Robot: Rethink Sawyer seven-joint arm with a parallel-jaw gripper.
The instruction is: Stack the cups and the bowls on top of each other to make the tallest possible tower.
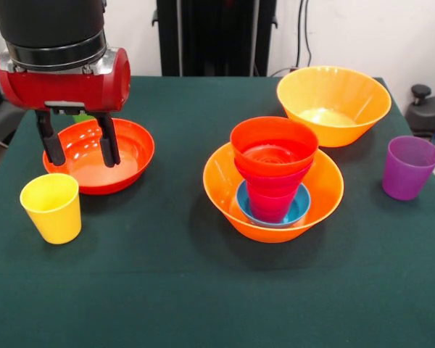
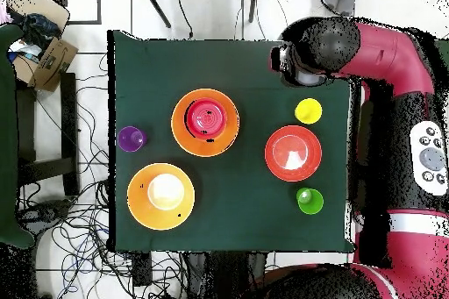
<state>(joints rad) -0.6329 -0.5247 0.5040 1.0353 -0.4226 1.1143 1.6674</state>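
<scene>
The tower [image 1: 273, 181] rises from a large orange bowl [image 2: 205, 121]. A blue bowl [image 1: 297, 210] lies in it, with crimson-pink pieces nested above and a small red-orange bowl [image 1: 274, 145] on top. My gripper [image 1: 80, 145] hangs open and empty at the left. It overlaps a wide shallow red-orange bowl [image 1: 134, 156] behind it. A yellow cup [image 1: 51, 206] stands just in front of that bowl, below the fingers. The purple cup [image 1: 409, 167] stands at the right. A second large orange bowl [image 1: 333, 105] sits behind the tower. The green cup [image 2: 310, 201] shows in the overhead view. In the front view my gripper almost hides it.
In the overhead view my arm's wrist [image 2: 307, 50] covers the table corner beside the yellow cup [image 2: 308, 110]. The green cloth [image 1: 167, 290] is bare between the shallow bowl [image 2: 293, 153] and the tower. Cables and boxes lie on the floor off the table's edges.
</scene>
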